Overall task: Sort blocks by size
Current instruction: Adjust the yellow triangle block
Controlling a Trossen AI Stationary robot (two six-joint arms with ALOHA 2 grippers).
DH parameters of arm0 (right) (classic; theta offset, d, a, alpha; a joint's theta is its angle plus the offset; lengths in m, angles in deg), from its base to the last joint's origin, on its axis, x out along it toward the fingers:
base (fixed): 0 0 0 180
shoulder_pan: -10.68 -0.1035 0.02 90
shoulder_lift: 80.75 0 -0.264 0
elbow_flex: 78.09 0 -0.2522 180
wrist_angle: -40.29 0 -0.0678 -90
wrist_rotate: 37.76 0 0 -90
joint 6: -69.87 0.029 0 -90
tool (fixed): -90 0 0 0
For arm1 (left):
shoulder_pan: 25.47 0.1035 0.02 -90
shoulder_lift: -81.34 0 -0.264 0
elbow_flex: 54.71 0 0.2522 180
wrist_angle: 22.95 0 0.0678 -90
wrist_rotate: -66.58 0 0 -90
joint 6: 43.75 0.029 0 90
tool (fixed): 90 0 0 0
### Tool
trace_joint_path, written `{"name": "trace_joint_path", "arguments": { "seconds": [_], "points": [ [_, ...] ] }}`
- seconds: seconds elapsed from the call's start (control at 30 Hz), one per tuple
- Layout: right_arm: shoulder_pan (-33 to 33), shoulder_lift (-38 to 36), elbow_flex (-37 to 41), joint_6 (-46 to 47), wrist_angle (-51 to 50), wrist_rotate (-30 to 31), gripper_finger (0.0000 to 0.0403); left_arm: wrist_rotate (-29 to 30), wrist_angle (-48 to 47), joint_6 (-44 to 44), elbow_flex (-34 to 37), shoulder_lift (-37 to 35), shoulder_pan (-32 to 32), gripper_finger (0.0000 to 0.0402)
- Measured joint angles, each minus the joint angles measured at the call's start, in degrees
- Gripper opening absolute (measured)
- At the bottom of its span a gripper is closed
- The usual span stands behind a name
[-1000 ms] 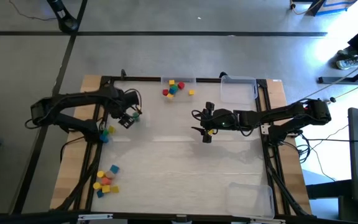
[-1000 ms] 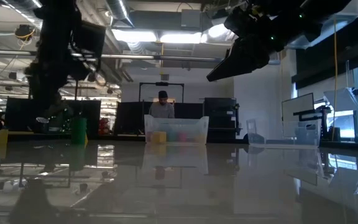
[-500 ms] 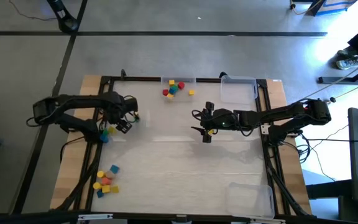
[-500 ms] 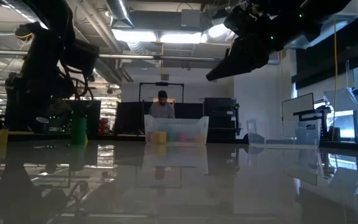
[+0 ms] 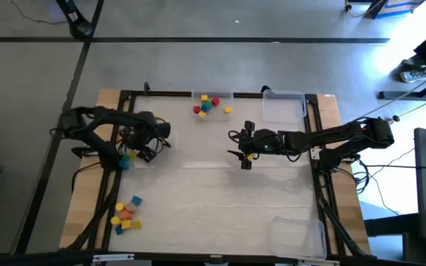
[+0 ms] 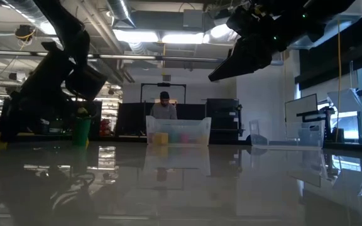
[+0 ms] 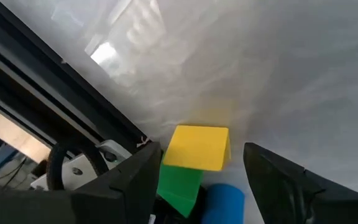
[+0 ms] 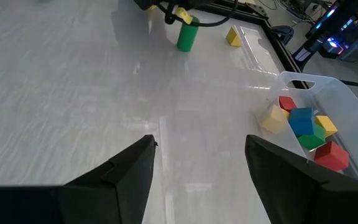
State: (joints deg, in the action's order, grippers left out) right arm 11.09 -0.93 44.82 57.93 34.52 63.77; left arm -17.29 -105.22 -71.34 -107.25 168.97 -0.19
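My left gripper (image 5: 143,151) is open near the table's left edge. In its wrist view its fingers (image 7: 201,155) stand on either side of a yellow block (image 7: 197,147), apart from it, with a green block (image 7: 179,186) and a blue block (image 7: 225,202) next to it on the table. A green cylinder (image 8: 186,36) stands upright nearby. My right gripper (image 5: 237,145) is open and empty above the table's middle (image 8: 201,142). More blocks (image 5: 126,214) lie near the front left, and others (image 5: 207,104) sit in a clear tray at the far edge.
An empty clear tray (image 5: 283,106) stands at the far right and another (image 5: 299,236) at the near right corner. A loose yellow block (image 8: 233,36) lies beside the green cylinder. A person (image 6: 164,107) stands beyond the far edge. Bare tabletop lies between the arms.
My left gripper has gone down and a little toward the table's near left, toward the yellow, green and blue blocks, and its arm has folded back and tipped. The green cylinder has stayed upright where it was.
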Motion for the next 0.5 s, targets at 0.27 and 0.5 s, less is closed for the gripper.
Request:
{"name": "trace_joint_path", "arguments": {
  "seconds": [0.27, 0.5],
  "points": [
    [0.0, 0.0, 0.0, 0.1, 0.0, 0.0, 0.0250, -4.9, -0.1, 2.2, 0.0, 4.1, 0.0, 0.0219],
    [0.0, 0.0, 0.0, 0.1, -0.1, 0.0, 0.0250, -4.8, 0.4, 2.8, 0.1, 4.4, 0.0, 0.0212]
  ]
}}
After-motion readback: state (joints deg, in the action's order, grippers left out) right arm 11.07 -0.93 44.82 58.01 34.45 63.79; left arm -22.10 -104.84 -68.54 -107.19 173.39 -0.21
